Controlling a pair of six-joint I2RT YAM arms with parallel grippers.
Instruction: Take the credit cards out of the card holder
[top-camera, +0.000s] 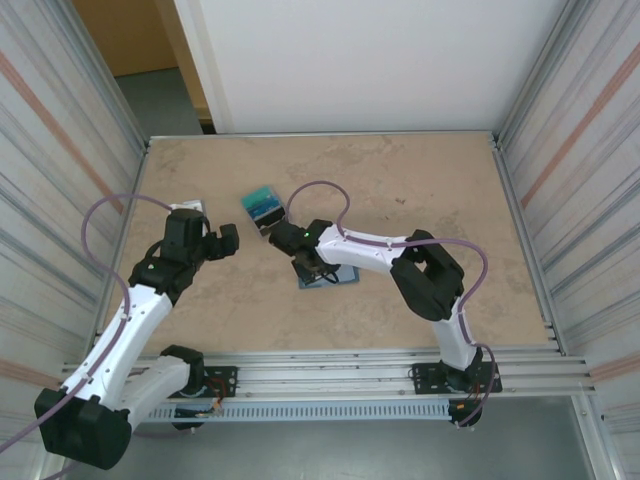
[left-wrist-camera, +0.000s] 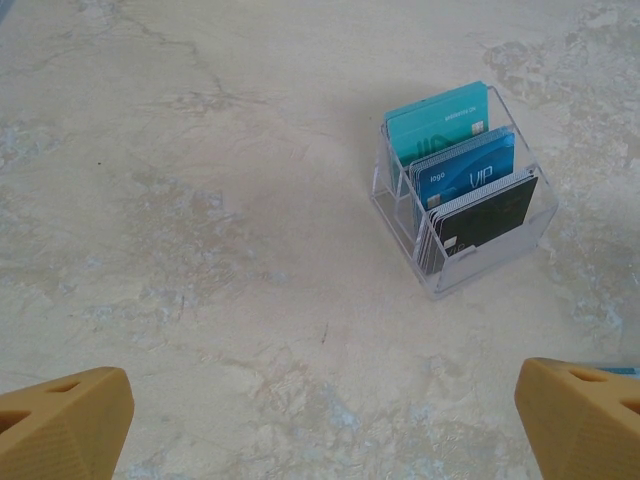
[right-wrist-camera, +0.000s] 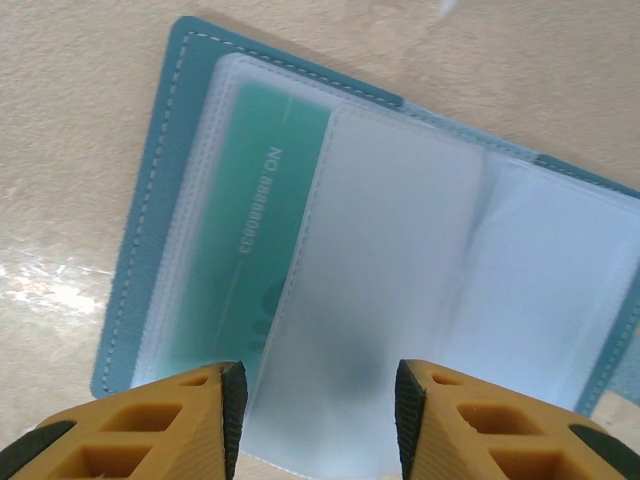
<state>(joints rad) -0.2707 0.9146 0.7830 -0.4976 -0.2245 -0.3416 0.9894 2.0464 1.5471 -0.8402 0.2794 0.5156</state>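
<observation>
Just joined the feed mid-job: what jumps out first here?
The slate-blue card holder lies open at table centre under the right pincer, a teal card visible inside a clear sleeve. Beyond it, a clear box holds teal, blue and dark cards.

- Bright, even, diffuse light covers the pale marbled tabletop (top-camera: 420, 190); shadows on it are faint and soft.
- From the right wrist, the frosted sleeves of the slate-blue stitched card holder (right-wrist-camera: 140, 250) look hazy, with white glare on the tabletop beside it.
- The orange fingers (right-wrist-camera: 150, 420) at the lower edge are slightly blurred.
</observation>
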